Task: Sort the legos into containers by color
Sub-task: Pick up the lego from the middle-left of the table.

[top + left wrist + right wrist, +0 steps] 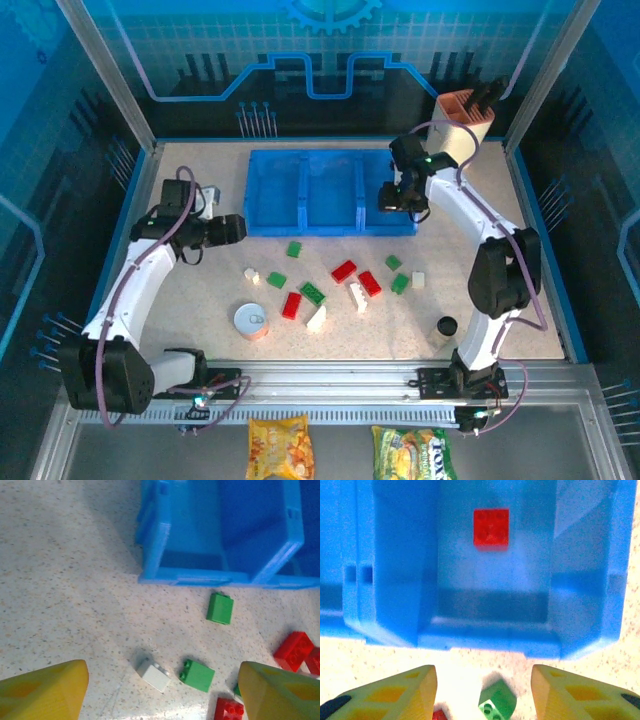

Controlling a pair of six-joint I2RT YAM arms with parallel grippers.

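Note:
The blue three-compartment tray (330, 192) sits at the back centre of the table. One red lego (491, 527) lies in its right compartment (495, 585). My right gripper (392, 197) hangs open over that compartment's front wall, nothing between its yellow fingers (395, 695), with a green lego (497, 705) on the table below. My left gripper (238, 230) hovers open left of the tray's front corner, above a white lego (154, 675) and a green lego (197, 675). Several red (344, 270), green (312, 293) and white legos (317, 318) lie scattered in front of the tray.
A round tin can (251, 320) stands near the front left of the brick scatter and a small black-capped bottle (446, 327) at the front right. A beige knife block (465, 120) sits at the back right corner. Two snack bags (280, 448) lie beyond the near rail.

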